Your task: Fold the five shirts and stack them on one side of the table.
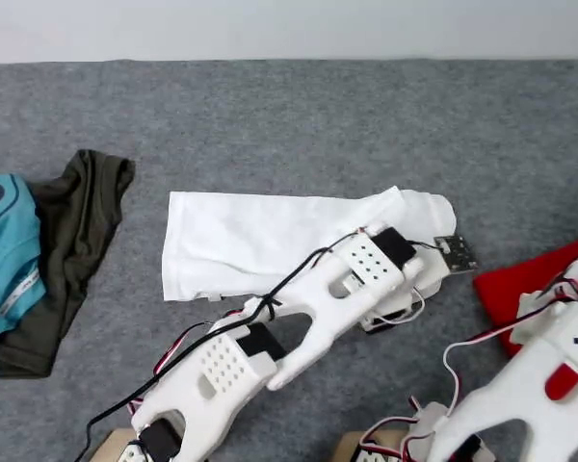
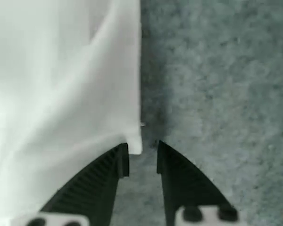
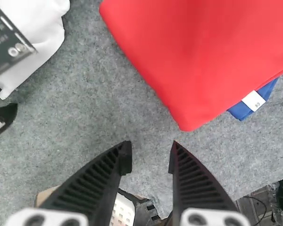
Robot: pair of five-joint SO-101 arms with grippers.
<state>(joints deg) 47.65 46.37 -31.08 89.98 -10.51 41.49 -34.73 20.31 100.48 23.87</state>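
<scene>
A white shirt (image 1: pixel 270 241), folded into a long strip, lies across the middle of the grey table. My left gripper (image 2: pixel 142 157) rests on the table at the shirt's right end. It is open by a narrow gap, and the corner of the white shirt (image 2: pixel 66 75) lies right beside one fingertip. My right gripper (image 3: pixel 151 157) stands open over bare table, just short of a folded red shirt (image 3: pixel 203 56) that lies on a blue shirt (image 3: pixel 254 101). The red shirt (image 1: pixel 520 289) sits at the table's right edge. A teal shirt (image 1: pixel 5 250) and a dark olive shirt (image 1: pixel 72 250) lie crumpled at the left.
The left arm (image 1: pixel 299 318) stretches diagonally from the front edge over the white shirt's near side. The right arm (image 1: pixel 549 375) stands at the front right. The grey table (image 1: pixel 318 125) is bare behind the shirts, up to a pale wall.
</scene>
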